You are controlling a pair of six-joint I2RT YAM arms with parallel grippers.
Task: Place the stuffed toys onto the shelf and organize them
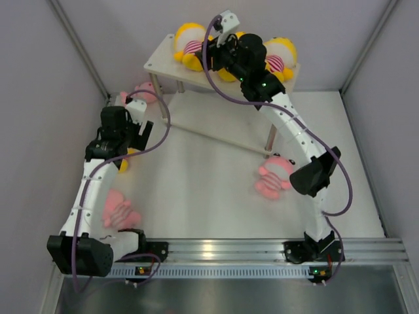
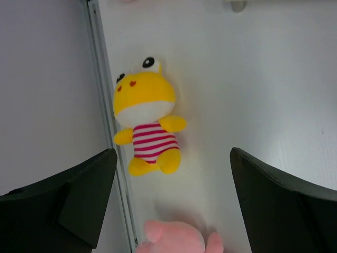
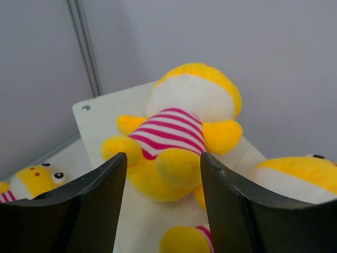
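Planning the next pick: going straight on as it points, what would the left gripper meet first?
Probably the yellow plush toy with the pink-and-white striped belly, lying on the white table; depth unclear.

Overhead, the right arm covers most of the middle yellow toy on the shelf, whose lower tier shows beneath its top board. The left arm hides all but a sliver of the yellow toy on the table. In the left wrist view, a pink toy is cut off by the bottom edge; the visible part may be its head. The right wrist view crops a yellow plush head at its right edge.
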